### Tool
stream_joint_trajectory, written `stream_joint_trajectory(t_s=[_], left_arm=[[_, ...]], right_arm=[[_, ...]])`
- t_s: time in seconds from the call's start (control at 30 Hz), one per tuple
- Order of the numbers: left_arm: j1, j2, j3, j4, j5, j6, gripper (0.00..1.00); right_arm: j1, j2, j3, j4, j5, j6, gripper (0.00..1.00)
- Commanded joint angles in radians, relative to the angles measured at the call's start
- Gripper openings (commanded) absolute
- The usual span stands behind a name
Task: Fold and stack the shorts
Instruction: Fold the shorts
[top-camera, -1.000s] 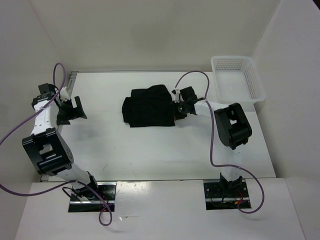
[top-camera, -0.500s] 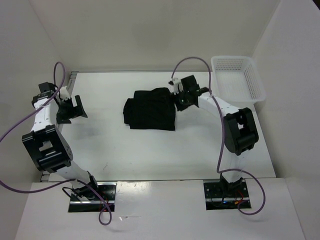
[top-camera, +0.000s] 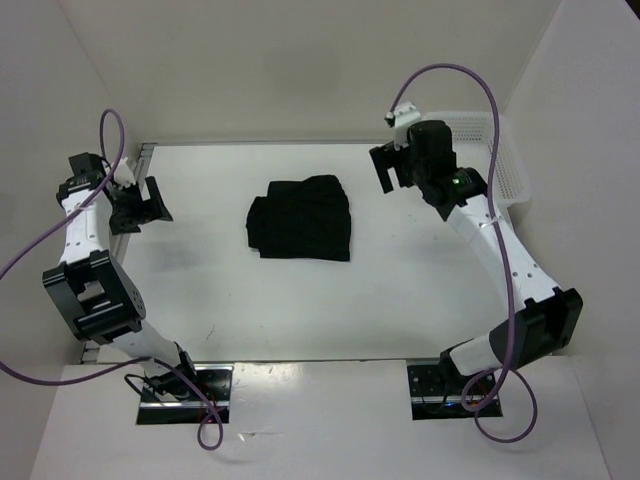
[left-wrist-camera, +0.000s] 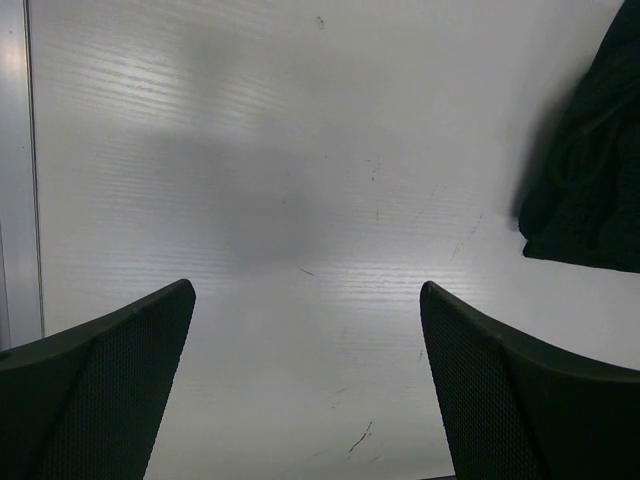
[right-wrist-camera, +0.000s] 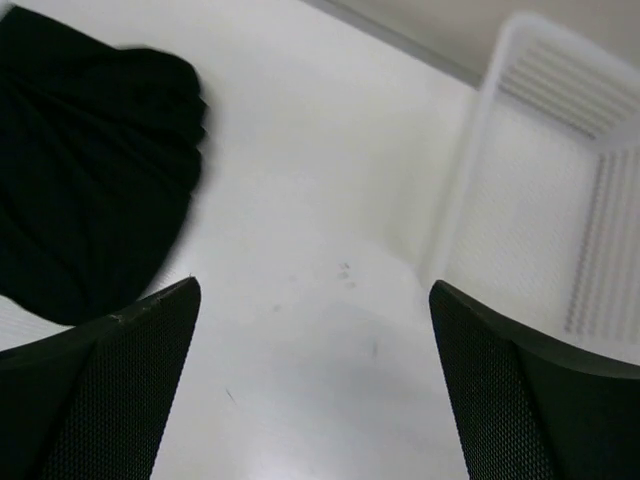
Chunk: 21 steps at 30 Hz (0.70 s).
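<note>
White walls are standing around the white tabletop (top-camera: 300, 300), and the shorts (top-camera: 301, 218) are lying near its middle, toward the back. They are looking like a soft black folded bundle, almost square. The left end effector (top-camera: 140, 207) is hanging over the left side, well apart from the shorts, its fingers spread wide and holding nothing. The right end effector (top-camera: 393, 168) is also wide open and empty. A moment ago it was touching the right edge of the shorts; now it is sitting up and away, between the shorts and the white basket (top-camera: 508, 182). The shorts are staying in the same spot.
</note>
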Motion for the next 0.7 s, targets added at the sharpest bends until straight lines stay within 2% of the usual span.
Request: stream_joint_trajectory(t_s=[0.0, 0.13, 0.67], left_arm=[[0.005, 0.012, 0.037, 0.001, 0.047, 0.004, 1.00], [0.005, 0.002, 0.025, 0.001, 0.056, 0.004, 1.00], [0.005, -0.125, -0.063, 0.020, 0.036, 0.004, 1.00]], right_arm=[[-0.041, -0.040, -0.106, 0.010, 0.160, -0.024, 1.00], [-0.041, -0.098, -0.198, 0.031, 0.171, -0.024, 1.00], [-0.041, -0.208, -0.333, 0.093, 0.139, -0.006, 1.00]])
